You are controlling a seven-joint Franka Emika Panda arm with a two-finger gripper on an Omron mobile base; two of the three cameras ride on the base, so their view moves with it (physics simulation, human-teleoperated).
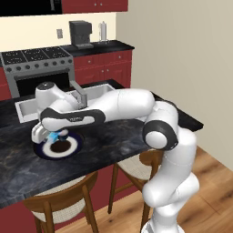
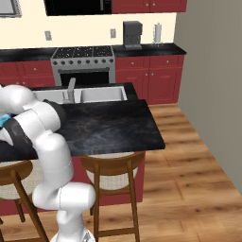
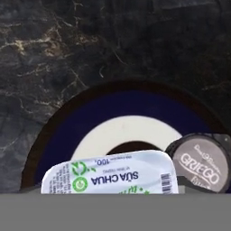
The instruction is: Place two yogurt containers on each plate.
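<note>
Gripper (image 1: 51,136) hangs over the navy plate (image 1: 75,144); whether it grips or has let go, I cannot tell. The yogurt cup (image 3: 110,173) is between its fingers, over the plate, a dark-lidded cup (image 3: 200,164) touching at three o'clock.

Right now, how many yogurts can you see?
2: one white-topped yogurt over the navy plate, one dark-lidded Griego cup beside it. More may be hidden.

Black marble counter (image 1: 113,141) (sink (image 1: 98,93) inset), stove (image 1: 38,61), wooden stools (image 2: 113,172).
</note>
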